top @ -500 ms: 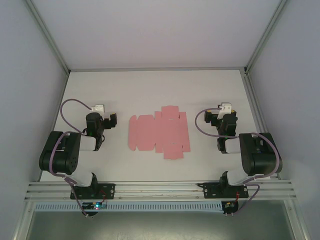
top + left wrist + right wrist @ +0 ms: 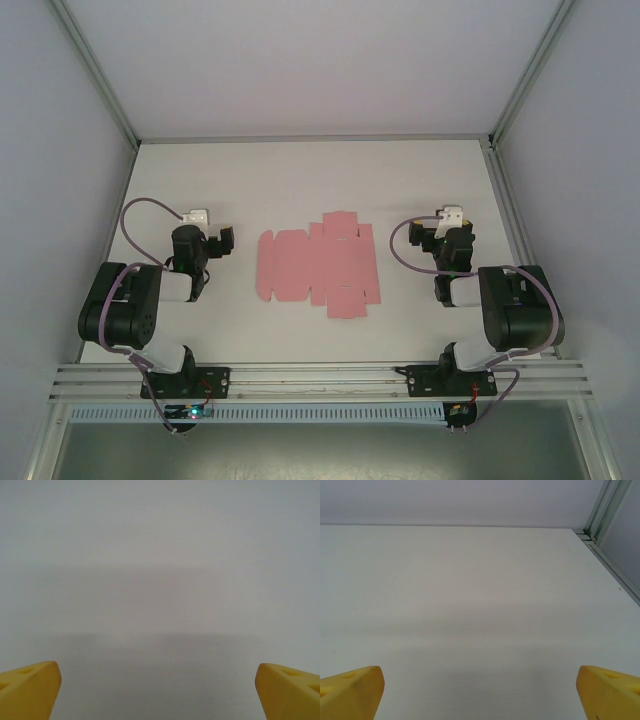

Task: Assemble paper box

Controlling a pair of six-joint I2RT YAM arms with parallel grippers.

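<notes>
Grippers first: my left gripper (image 2: 158, 682) and right gripper (image 2: 480, 685) both have their jaws spread wide with nothing between them, just bare table (image 2: 300, 180) ahead of the yellow fingertips (image 2: 30, 690). From above, both arms sit folded back near their bases, one on each side. The box (image 2: 315, 265) lies between them, around the middle of the table and well apart from both.

It's a flat pink die-cut sheet, flaps and tabs all splayed out, and nothing looks folded up yet. I'd call this the very start of the job.

Here's what worries me:
- **No edge to grab.** Thin card lying flat on a smooth top gives my fingers nothing to get under. Push at the edge and I reckon it just skates away instead of lifting.
- **Wrong creases.** Come down too hard, or pinch off the score lines, and the card probably kinks where it shouldn't. After that the tabs won't seat.
- **Arms clashing.** Both have to reach into the same small patch in the middle, so they could bump each other if I don't take turns.
- **Sheet spinning.** Lifting one flap with nothing pinning the rest could spin the whole sheet.

Containers: none really. The box is the only candidate, and while flat it has no walls and holds nothing.
</notes>
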